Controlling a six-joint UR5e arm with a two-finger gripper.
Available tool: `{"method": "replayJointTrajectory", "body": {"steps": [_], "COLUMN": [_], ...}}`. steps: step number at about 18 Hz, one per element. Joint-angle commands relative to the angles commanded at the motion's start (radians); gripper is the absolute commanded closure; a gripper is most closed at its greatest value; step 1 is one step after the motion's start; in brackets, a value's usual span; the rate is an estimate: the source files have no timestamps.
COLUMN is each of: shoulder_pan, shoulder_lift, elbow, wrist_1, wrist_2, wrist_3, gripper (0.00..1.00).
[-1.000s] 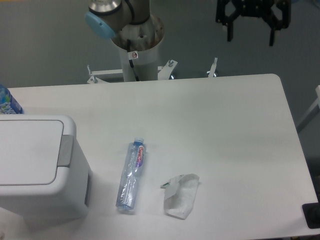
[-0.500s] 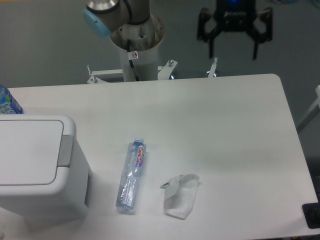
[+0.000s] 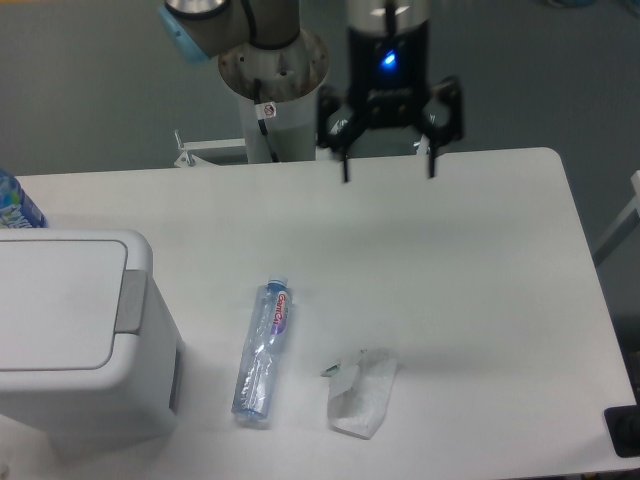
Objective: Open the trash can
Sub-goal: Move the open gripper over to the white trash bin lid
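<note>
The trash can (image 3: 70,340) is a large white boxy bin at the left front of the table. Its flat lid is closed and the grey push tab (image 3: 130,301) sits on its right edge. My gripper (image 3: 388,170) hangs open and empty above the far middle of the table, fingers pointing down. It is well to the right of and behind the bin, touching nothing.
A crushed clear plastic bottle (image 3: 262,350) lies on the white table (image 3: 480,260) just right of the bin. A crumpled white tissue (image 3: 360,393) lies right of the bottle. A blue-labelled bottle (image 3: 14,203) shows behind the bin at the left edge. The arm's base (image 3: 272,90) stands behind the table.
The gripper has moved left and down, from the upper right beyond the table's far edge to above the far middle of the table. It stays open. Nothing on the table moved.
</note>
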Motion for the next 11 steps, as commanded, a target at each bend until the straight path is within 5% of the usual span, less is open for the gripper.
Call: {"method": "replayJointTrajectory", "body": {"steps": [8, 11], "shoulder_pan": [-0.155, -0.201], "shoulder_lift": [-0.140, -0.169], "elbow": [0.081, 0.106], "wrist_1": [0.160, 0.167], "wrist_2": [-0.017, -0.018], "wrist_3": [-0.301, -0.341], "gripper": [0.00, 0.00]}}
